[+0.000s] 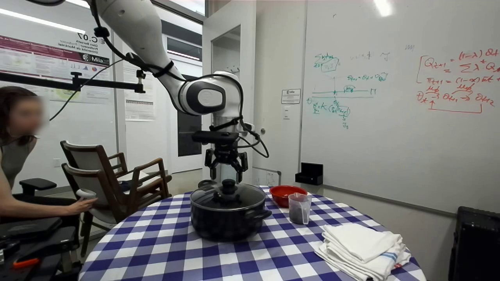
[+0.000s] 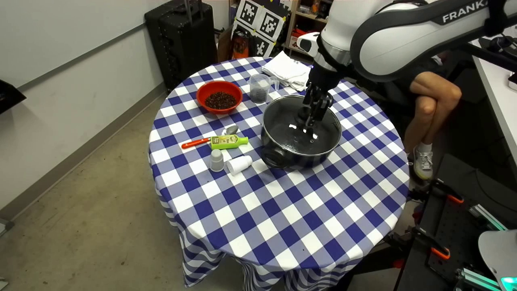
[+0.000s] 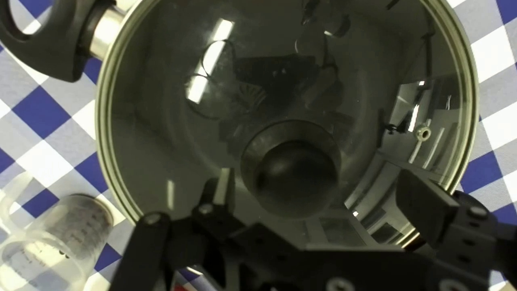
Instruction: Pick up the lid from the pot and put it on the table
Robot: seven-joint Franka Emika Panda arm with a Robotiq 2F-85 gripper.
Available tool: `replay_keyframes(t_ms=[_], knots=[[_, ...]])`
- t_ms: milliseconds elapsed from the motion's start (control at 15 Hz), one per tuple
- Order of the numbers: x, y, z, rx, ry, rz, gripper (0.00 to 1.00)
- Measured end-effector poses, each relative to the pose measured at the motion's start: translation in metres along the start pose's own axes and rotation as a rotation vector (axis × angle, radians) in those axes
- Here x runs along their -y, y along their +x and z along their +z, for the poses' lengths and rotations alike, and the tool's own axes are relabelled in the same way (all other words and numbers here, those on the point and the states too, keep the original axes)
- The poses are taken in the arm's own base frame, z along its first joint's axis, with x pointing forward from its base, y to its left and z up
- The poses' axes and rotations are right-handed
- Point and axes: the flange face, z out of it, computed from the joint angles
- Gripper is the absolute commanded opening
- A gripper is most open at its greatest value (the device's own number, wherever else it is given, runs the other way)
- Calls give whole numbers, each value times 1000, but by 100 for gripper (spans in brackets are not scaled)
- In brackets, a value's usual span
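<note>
Claw (image 1: 226,176) hangs spread, presumably to straddle the knob (image 1: 228,186) below it and lift the lid (image 3: 286,107) off the pot (image 1: 226,224).

In an exterior view I logged a red bowl (image 2: 220,86) at far left, dark beans (image 2: 220,100) inside. Just right of it, a clear measuring cup (image 2: 259,88) stood upright; folded white cloths (image 2: 287,70) lay farther right. Nearer, on the left: a green bottle (image 2: 228,142) on its side, an orange handle (image 2: 195,143) at its left end. Nearest, a grey container (image 2: 217,160) stood, a white container (image 2: 239,165) lay tipped. In an exterior view I noted a whiteboard (image 1: 390,148) at right, wooden chairs (image 1: 93,179) at left.
</note>
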Motion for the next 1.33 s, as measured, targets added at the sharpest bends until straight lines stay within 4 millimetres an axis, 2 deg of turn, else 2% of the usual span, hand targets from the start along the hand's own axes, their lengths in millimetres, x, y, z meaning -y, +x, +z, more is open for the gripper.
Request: replay_keyframes(t_ms=[200, 267, 333, 400, 667, 733, 933, 1333], knots=[[-9, 2, 4, 1, 3, 10, 99], [-12, 2, 6, 1, 3, 15, 74], [-15, 2, 7, 1, 4, 18, 74], [-18, 2, 9, 3, 6, 21, 69], [-23, 0, 13, 19, 21, 21, 37], [-22, 2, 11, 23, 25, 18, 33], [-22, 5, 3, 21, 21, 12, 25], [-25, 1, -5, 14, 19, -3, 25]])
